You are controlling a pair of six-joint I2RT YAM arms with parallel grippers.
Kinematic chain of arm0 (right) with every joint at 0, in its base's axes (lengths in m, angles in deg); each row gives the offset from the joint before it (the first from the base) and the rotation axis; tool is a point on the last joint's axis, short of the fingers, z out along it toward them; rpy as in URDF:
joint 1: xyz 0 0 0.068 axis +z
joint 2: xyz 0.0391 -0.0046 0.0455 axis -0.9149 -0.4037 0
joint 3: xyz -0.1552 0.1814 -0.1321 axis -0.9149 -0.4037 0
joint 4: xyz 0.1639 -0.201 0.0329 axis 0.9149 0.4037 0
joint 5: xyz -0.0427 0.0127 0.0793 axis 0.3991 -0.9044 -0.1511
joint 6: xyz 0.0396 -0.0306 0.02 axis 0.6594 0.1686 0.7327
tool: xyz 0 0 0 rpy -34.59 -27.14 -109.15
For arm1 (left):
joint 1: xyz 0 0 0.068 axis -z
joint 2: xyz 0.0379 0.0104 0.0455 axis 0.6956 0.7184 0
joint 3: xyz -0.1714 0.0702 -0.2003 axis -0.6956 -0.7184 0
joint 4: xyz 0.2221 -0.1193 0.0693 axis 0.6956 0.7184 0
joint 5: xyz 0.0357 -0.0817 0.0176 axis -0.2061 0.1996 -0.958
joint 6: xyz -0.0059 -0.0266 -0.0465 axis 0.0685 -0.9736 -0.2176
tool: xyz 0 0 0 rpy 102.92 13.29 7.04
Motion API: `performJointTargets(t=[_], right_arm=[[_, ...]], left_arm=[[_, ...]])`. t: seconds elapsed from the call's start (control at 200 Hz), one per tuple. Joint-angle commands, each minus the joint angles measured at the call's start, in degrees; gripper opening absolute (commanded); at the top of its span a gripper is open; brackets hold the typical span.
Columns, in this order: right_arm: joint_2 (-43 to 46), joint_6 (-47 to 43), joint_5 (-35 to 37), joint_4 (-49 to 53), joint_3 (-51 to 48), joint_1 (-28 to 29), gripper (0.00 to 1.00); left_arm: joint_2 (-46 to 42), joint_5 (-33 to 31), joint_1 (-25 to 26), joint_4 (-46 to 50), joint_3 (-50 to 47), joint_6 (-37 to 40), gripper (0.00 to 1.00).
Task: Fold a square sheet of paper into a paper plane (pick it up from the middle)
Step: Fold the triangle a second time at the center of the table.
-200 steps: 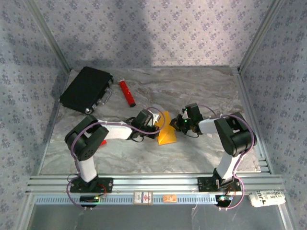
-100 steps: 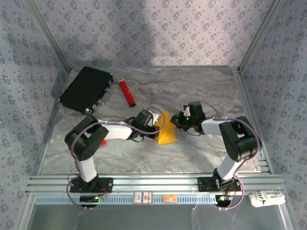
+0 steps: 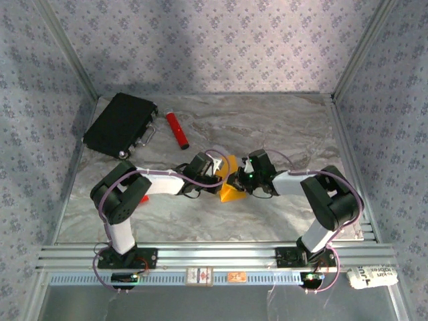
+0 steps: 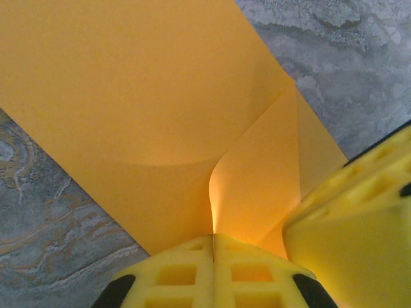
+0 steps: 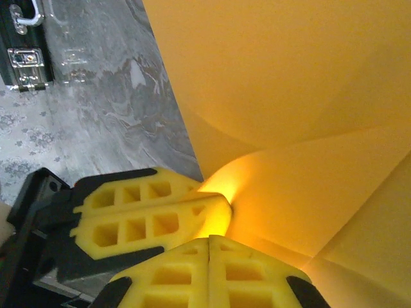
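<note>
**Square sheet of paper** (image 3: 229,194): thin, plain orange-yellow, unmarked. It sits near the middle of the grey marbled table (image 3: 281,127). It is partly folded. One broad panel lies flat, and a second flap rises from it in a soft curl, meeting it at a pinched crease. From above it appears roughly pointed, though it is half covered.

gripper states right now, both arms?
Left gripper: shut on the square sheet of paper, pinching its raised fold.
Right gripper: shut, tips against the paper, nothing seen between them.
</note>
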Motion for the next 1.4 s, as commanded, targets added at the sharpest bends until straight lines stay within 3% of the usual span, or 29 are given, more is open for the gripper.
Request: performJointTargets(t=[0.0,0.255,0.62,1.394], right_arm=[[-0.4,0.8,1.0,0.0,-1.3,0.2,0.00],[-4.3,2.1,1.8,-4.3,-4.8,-0.1,0.00],[1.8,-0.6,2.7,2.0,-1.6,-1.5,0.00],[0.5,1.5,1.7,-2.8,-2.6,-0.4,0.00]], left_arm=[[1.3,0.4,-0.4,3.2,-0.3,-0.6,0.02],[1.7,0.6,-0.4,3.0,-0.2,-0.6,0.02],[1.9,0.7,-0.4,2.9,-0.1,-0.5,0.02],[2.1,1.1,-0.4,2.8,-0.5,-0.5,0.02]])
